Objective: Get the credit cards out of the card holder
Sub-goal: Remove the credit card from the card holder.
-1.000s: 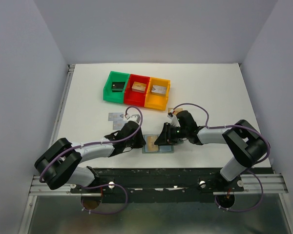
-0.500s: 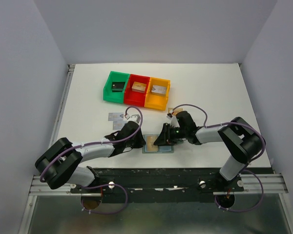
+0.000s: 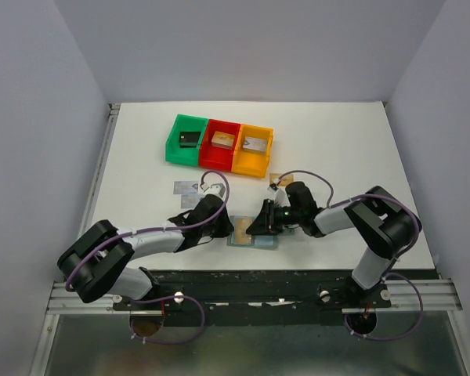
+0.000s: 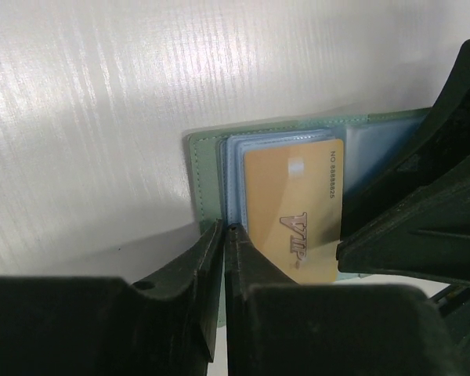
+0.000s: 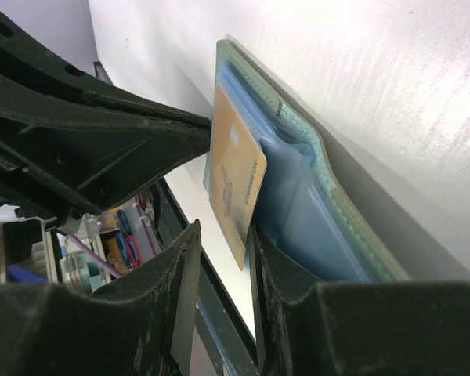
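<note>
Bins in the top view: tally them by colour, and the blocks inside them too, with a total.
green bin: 1
red bin: 1
orange bin: 1
black block, in the green one: 1
tan block, in the red one: 1
grey block, in the orange one: 1
Total: 6 (3 bins, 3 blocks)

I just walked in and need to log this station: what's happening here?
An open card holder lies near the front edge of the table. The left gripper appears to pinch its edge, while the right gripper straddles a gold card sticking out of a pocket, with a gap showing beside the card. A few other cards lie loose on the table.
</note>
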`<state>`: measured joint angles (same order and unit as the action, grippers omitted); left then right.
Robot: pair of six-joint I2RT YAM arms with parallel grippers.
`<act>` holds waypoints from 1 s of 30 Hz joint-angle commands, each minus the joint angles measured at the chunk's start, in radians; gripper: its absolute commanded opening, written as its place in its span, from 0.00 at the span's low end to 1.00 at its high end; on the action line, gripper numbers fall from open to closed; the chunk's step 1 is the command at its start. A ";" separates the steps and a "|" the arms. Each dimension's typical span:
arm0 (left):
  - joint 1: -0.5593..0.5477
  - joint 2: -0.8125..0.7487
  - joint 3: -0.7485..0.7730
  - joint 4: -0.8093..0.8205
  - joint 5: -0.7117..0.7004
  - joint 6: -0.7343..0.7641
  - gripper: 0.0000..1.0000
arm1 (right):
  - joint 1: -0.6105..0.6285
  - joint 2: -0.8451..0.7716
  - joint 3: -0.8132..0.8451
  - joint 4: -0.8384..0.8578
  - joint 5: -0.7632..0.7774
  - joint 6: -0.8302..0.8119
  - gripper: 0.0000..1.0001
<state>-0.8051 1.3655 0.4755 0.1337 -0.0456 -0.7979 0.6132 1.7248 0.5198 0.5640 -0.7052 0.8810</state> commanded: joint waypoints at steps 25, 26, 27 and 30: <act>-0.034 0.064 -0.026 0.026 0.036 0.003 0.17 | 0.003 0.121 0.036 0.180 -0.088 0.067 0.39; -0.032 0.069 -0.026 0.027 0.039 0.003 0.16 | 0.003 0.116 0.036 0.175 -0.091 0.067 0.39; -0.032 0.073 -0.028 0.027 0.041 0.002 0.12 | 0.003 0.110 0.037 0.157 -0.091 0.059 0.39; -0.032 0.093 -0.020 0.012 0.041 -0.004 0.00 | 0.003 0.076 0.042 0.091 -0.080 0.024 0.39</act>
<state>-0.8207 1.4006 0.4747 0.2028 -0.0414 -0.7990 0.6132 1.8233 0.5373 0.7105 -0.7803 0.9573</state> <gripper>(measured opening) 0.073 0.387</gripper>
